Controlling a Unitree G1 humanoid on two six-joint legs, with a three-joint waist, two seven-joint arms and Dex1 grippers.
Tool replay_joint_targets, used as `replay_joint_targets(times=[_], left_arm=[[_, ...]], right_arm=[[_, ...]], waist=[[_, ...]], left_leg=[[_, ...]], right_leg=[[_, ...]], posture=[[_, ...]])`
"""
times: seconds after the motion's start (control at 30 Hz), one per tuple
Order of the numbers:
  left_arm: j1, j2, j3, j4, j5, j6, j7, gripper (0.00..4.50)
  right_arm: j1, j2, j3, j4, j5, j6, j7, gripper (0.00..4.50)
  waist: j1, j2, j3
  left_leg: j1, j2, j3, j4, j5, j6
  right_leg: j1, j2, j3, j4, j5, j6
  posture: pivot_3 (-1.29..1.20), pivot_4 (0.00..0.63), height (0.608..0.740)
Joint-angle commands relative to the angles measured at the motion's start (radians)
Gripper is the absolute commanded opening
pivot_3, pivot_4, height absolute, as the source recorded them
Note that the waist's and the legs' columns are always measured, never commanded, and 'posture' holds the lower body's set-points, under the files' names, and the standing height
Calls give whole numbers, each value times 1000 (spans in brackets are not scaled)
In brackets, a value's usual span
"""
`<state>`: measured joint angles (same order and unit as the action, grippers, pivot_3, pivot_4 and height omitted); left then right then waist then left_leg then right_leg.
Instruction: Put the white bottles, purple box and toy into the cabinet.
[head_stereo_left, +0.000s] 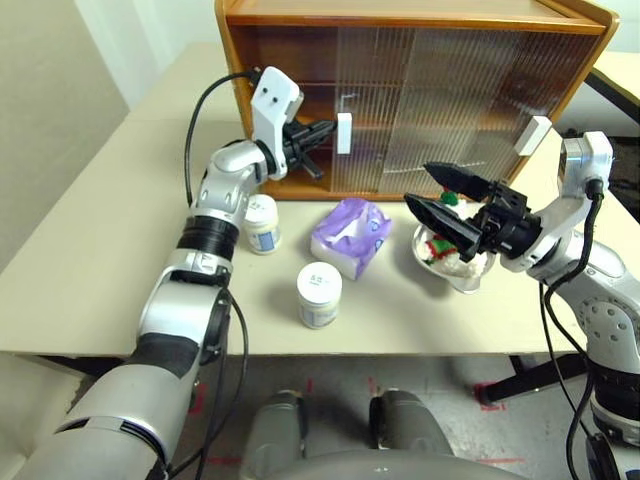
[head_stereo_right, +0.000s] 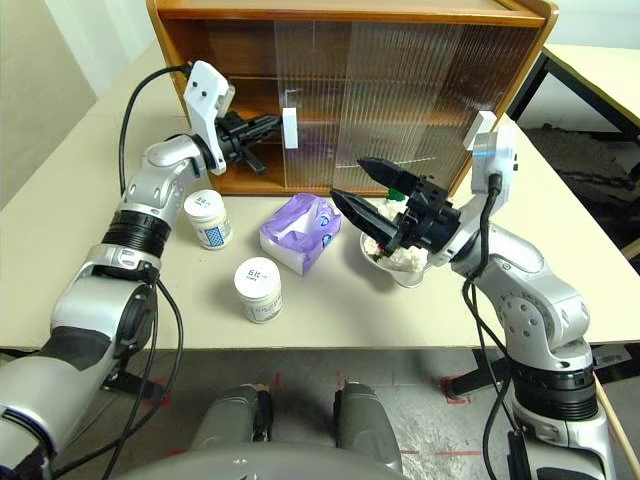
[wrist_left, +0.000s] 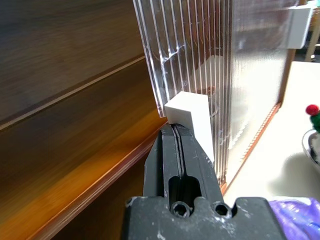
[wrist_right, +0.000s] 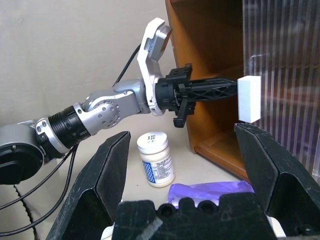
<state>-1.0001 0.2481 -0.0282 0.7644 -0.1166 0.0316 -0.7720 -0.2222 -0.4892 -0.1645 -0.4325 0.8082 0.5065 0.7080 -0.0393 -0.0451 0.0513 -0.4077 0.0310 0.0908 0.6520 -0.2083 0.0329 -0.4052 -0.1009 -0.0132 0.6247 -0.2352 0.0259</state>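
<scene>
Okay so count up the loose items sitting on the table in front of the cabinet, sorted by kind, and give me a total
White bottles: 2, and
Purple tissue pack: 1
Snowman toy in a glass dish: 1
Total: 4

table (head_stereo_left: 90, 250): beige | wall (wrist_right: 75, 45): cream | floor (head_stereo_right: 420, 410): grey speckled

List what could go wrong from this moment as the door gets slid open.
The shut left hand only presses its fingertips against the white door handle and could slip off it. The open right hand hangs just above the toy in its glass dish, so a jolt could knock it. Both white bottles and the purple box sit untouched.
</scene>
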Motion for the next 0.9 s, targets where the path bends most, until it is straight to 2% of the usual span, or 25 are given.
replay_joint_targets(times=[0.03,0.33,0.6,0.73,0.87,0.9], left_arm=[[-42,-29,-28,48,23,-31,-14,24],[-138,-85,-40,195,46,-107,-33,24],[-142,-129,-22,223,32,-116,-40,24],[-142,-117,-17,206,32,-112,-61,24],[-133,-42,47,105,-45,-11,-131,24],[-126,-18,61,75,-64,22,-150,402]], right_arm=[[10,2,-9,-24,5,-5,-13,4500],[60,17,-10,-66,-15,-13,-84,4500],[65,25,3,-82,-15,-6,-105,4500],[72,28,-4,-81,-19,-17,-108,4500],[77,19,-14,-65,-19,-23,-92,4500],[74,12,-14,-54,-24,-24,-82,4500]], waist=[[-3,0,0],[-19,0,0],[-28,0,0],[-28,0,0],[-41,0,0],[-48,0,0]], left_leg=[[0,0,0,0,0,0],[0,0,0,0,0,0],[0,0,0,0,0,0],[0,0,0,1,0,0],[-1,0,0,1,0,0],[-1,0,0,0,0,0]], right_leg=[[0,0,0,0,0,0],[0,0,0,0,0,0],[0,0,0,0,0,0],[0,0,0,0,0,1],[0,0,0,0,0,1],[-1,0,0,0,0,1]], posture=[[-117,0,740],[-139,0,740],[-179,0,740],[-186,0,740],[-167,0,740],[-155,0,740]])
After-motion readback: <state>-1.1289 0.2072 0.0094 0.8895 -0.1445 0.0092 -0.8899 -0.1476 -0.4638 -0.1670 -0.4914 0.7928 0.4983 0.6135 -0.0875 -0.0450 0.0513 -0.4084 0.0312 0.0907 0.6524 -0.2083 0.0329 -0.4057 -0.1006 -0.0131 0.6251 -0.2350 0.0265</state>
